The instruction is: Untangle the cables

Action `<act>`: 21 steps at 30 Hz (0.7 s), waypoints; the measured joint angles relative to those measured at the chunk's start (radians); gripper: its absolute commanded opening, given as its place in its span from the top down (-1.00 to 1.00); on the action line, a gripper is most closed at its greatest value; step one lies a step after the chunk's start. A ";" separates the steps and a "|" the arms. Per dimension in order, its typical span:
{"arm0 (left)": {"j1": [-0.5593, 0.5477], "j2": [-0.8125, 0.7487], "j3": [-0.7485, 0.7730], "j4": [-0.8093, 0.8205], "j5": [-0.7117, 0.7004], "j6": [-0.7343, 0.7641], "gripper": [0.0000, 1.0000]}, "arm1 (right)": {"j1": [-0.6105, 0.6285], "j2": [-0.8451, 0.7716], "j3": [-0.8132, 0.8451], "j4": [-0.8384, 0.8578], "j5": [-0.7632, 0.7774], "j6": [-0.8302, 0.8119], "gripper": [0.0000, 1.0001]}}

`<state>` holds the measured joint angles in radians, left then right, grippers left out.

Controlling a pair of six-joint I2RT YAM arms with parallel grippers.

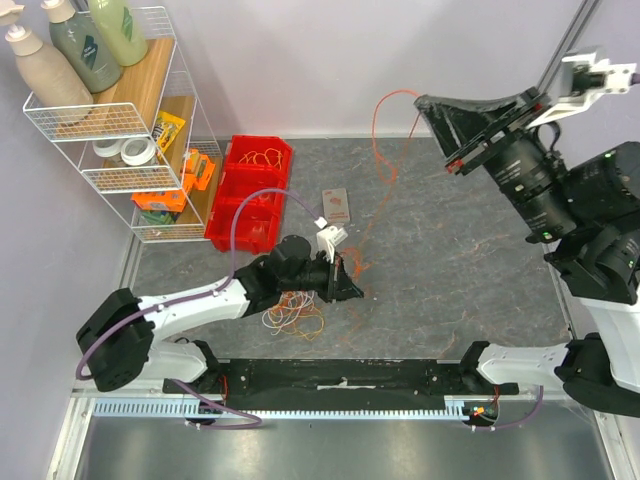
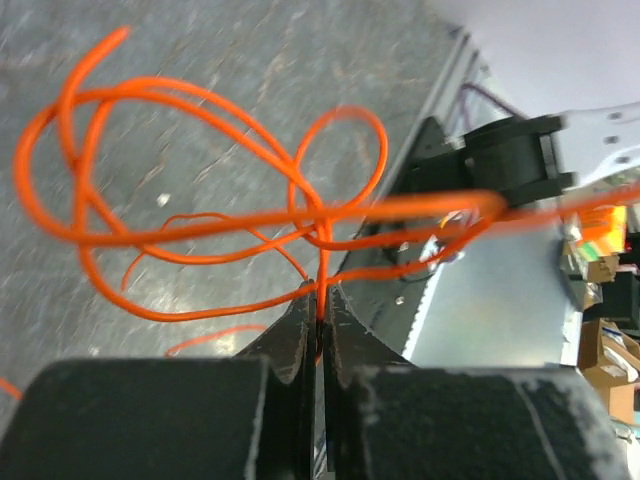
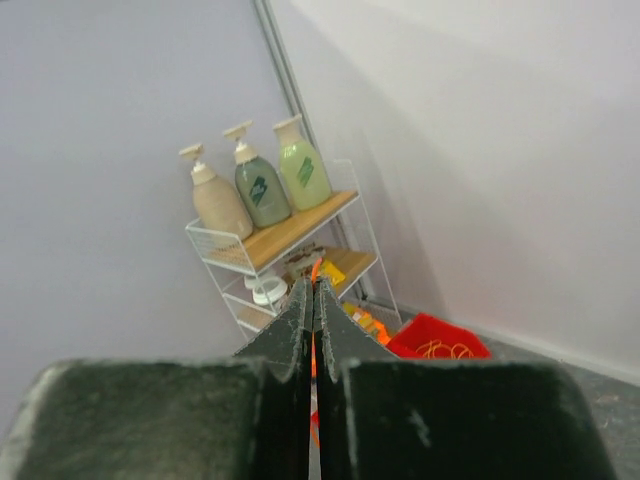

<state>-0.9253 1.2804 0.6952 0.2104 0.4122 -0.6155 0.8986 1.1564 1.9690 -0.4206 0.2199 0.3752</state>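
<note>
One orange cable runs from my raised right gripper down across the table to my left gripper. The right gripper is shut on its upper end; in the right wrist view the orange cable shows between the closed fingers, at the gripper's tip. The left gripper is shut on the orange cable, which loops in front of its fingertips. A heap of orange and white cables lies on the table beside the left wrist.
A red bin holding orange cables stands at the back left, next to a white wire shelf with bottles. A small brown card lies on the grey table. A black rail runs along the near edge.
</note>
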 measured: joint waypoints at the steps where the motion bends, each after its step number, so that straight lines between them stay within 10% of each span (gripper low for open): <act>1: 0.000 0.012 -0.012 0.000 -0.016 0.000 0.96 | 0.000 0.008 0.027 0.000 0.010 -0.012 1.00; 21: 0.000 0.149 -0.181 0.006 -0.149 -0.002 0.96 | 0.000 -0.046 0.217 0.121 0.137 -0.204 1.00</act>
<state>-0.9253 1.4292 0.5144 0.2165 0.2634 -0.6178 0.8986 1.1107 2.1857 -0.2996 0.3565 0.1707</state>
